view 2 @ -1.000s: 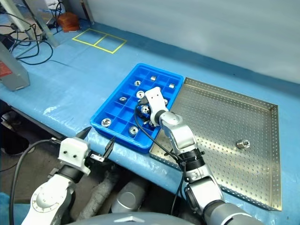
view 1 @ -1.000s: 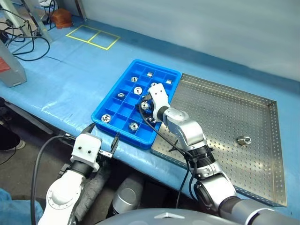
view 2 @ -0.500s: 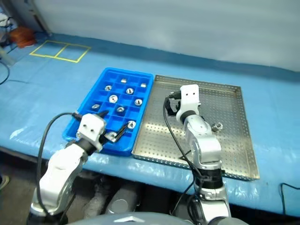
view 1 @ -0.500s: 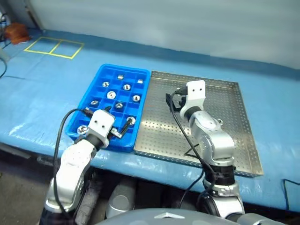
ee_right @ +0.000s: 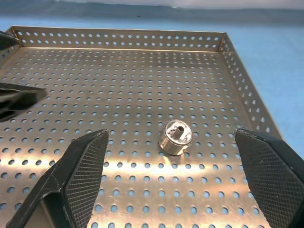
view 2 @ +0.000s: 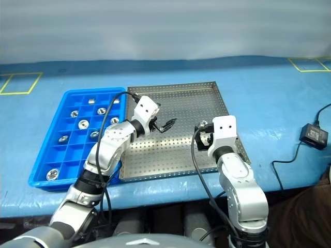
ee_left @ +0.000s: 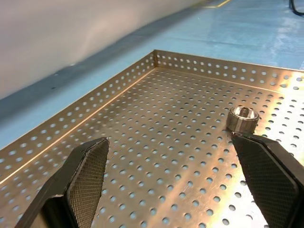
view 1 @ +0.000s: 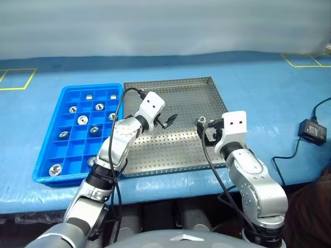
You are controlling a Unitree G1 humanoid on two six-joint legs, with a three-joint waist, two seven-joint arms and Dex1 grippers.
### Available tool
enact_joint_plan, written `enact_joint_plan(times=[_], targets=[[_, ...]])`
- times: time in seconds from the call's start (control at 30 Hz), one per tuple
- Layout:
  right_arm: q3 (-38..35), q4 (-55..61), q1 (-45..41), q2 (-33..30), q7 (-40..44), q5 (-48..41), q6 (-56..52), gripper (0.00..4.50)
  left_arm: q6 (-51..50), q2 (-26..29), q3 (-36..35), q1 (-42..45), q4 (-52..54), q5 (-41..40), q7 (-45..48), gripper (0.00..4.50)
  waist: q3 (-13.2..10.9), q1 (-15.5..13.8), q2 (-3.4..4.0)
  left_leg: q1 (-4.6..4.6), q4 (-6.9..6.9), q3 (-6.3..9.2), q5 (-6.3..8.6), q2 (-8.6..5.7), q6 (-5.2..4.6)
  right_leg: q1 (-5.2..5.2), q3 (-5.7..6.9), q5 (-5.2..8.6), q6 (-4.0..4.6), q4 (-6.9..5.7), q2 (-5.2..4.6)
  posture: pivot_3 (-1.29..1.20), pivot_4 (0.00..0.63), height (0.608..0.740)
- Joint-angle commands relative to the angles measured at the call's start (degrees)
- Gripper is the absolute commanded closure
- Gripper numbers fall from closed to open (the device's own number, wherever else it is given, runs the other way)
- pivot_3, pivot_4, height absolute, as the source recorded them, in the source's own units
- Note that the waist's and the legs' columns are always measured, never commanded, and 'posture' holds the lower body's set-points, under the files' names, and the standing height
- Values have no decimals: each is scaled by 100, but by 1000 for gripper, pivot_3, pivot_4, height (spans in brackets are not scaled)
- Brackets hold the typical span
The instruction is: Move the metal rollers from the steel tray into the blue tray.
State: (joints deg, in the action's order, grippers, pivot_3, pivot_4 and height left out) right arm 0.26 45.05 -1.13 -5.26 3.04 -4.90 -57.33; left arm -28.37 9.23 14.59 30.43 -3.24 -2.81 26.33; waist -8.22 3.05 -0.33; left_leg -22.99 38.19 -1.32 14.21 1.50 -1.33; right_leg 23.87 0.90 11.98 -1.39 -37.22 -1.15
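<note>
On the steel tray (view 1: 176,150): 1 metal roller (ee_right: 175,137) is seen lying free | blue tray (view 1: 46,150): 11 rollers (view 1: 82,120) are held in compartments | left gripper (view 1: 166,121): spread wide, empty, above steel tray | right gripper (ee_right: 175,190): spread wide, empty, roller ahead between fingers

A: The right gripper (view 1: 206,130) covers only part of the last roller (view 1: 202,120) in the steel tray (view 1: 181,150); its top is in view.

B: And the rollers in the blue tray (view 1: 49,155)?

A: Too small to make out holes or flanges. The left arm hides that tray's near right corner.
</note>
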Motion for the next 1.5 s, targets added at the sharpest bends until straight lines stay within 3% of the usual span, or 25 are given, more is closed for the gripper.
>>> enact_joint_plan(times=[0.03, 0.27, 0.7, 1.03, 1.27, 1.37, 1.5], targets=[[134, 532, 137, 90, -122, -30, -115, 45, 227, -320, -27, 547, -786, 27, -89, 0, -1, 24, -3, 0, 1, -2, -1, 0, -1, 0, -3, 0, 0, 0, 0, -158, 150, 740], [447, 975, 333, 184, -231, -41, -275, 45, 833, -1075, -88, 1479, -2583, -55, 109, 0, -2, 129, -6, -1, 1, -29, 5, -5, -22, 0, -31, -16, -28, 23, -11, -208, 150, 740], [572, 1263, 698, 256, -505, 52, -240, 45, 2048, -1718, -159, 2408, -4983, 326, 63, 0, -2, 510, -8, -3, -1, -55, 22, -3, -49, 5, -64, -13, -59, 35, -26, -303, 150, 740], [564, 1310, 780, 262, -588, 52, -204, 45, 2260, -1920, -289, 2846, -6079, 609, -662, 0, -5, 862, -12, -3, -4, -56, 23, -4, -52, 6, -69, -13, -68, 36, -29, -328, 150, 740], [544, 1294, 778, 276, -609, 34, -181, 45, 2277, -1937, -324, 2889, -6247, 683, -528, 0, -6, 1023, -14, -3, -10, -56, 23, -4, -52, 7, -70, -11, -72, 37, -31, -331, 150, 740], [516, 1265, 763, 279, -595, 19, -172, 0, 2229, -1937, -327, 2878, -6241, 711, -537, 595, -6, 1065, -15, -2, -12, -57, 23, -5, -52, 8, -71, -11, -73, 37, -32, -326, 150, 740], [508, 1231, 744, 272, -572, 4, -163, 0, 2215, -1920, -333, 2853, -6215, 725, -544, 1890, -6, 1080, -15, -2, -13, -57, 23, -4, -51, 8, -72, -10, -74, 37, -32, -317, 150, 740]])
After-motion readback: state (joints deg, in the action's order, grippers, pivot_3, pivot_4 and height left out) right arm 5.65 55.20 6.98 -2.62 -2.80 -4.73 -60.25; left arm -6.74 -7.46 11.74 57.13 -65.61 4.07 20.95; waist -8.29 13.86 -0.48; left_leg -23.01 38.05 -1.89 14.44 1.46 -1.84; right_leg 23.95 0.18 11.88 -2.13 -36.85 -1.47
